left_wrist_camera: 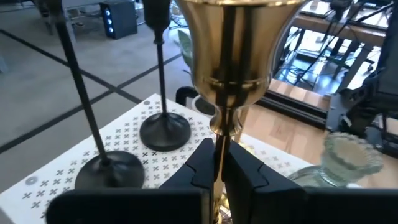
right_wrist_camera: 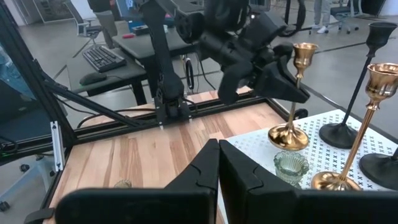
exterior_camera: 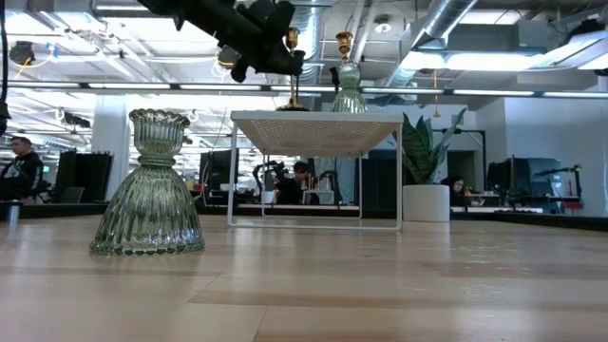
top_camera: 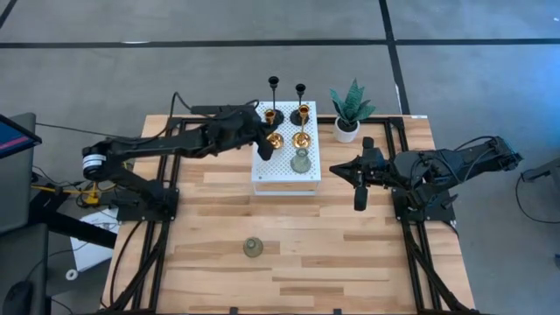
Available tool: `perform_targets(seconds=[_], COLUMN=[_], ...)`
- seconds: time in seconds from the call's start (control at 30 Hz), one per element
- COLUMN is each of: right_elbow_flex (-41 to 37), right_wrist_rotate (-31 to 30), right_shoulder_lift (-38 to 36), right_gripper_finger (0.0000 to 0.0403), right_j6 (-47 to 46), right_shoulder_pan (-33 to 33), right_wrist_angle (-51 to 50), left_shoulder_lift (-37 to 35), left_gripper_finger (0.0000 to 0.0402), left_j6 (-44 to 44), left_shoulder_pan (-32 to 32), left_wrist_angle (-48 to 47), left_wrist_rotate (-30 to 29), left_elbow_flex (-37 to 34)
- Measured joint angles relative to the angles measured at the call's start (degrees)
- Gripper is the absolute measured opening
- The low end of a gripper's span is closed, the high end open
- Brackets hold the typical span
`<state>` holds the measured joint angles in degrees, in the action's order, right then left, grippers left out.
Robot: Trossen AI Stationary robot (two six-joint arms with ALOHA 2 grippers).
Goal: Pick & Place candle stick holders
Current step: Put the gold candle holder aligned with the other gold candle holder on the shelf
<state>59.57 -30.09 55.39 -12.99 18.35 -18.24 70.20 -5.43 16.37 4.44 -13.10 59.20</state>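
Note:
A white perforated stand (top_camera: 287, 175) sits at the table's far middle. On it stand two slim black holders (top_camera: 274, 85) (top_camera: 300, 89), two gold holders (top_camera: 275, 140) (top_camera: 302, 138) and one pale green holder (top_camera: 300, 162). A second pale green holder (top_camera: 253, 248) stands on its round base on the bare table near the front. My left gripper (top_camera: 267, 133) is shut on the left gold holder (left_wrist_camera: 236, 37). My right gripper (top_camera: 335, 166) is shut and empty, right of the stand. My left gripper pinches the gold holder's thin stem (left_wrist_camera: 219, 146), below the cup, between its two fingers (left_wrist_camera: 245, 171). The fingers come roughly level from the table's left and lie across the stem. The holder stands upright, with its round base (right_wrist_camera: 288, 137) on the white stand.
A green plant in a white pot (top_camera: 348, 114) stands just right of the stand's far corner. The other holders crowd close around the held one. Open wooden tabletop (top_camera: 350, 254) lies in front of the stand. People sit at desks in the room behind (exterior_camera: 19, 166).

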Motion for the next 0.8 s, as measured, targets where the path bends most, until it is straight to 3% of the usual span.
perform_targets(seconds=[0.8], right_elbow_flex=[0.0], right_wrist_rotate=[0.0], right_shoulder_lift=[-0.02], right_gripper_finger=[0.0], right_j6=[-0.04], right_shoulder_pan=[-0.04], right_wrist_angle=[-0.15], left_shoulder_lift=[4.05], left_gripper_finger=[0.0015], left_j6=[0.02], left_shoulder_pan=[2.45], left_wrist_angle=[1.87], left_wrist_rotate=[-0.11], left_elbow_flex=[0.02])
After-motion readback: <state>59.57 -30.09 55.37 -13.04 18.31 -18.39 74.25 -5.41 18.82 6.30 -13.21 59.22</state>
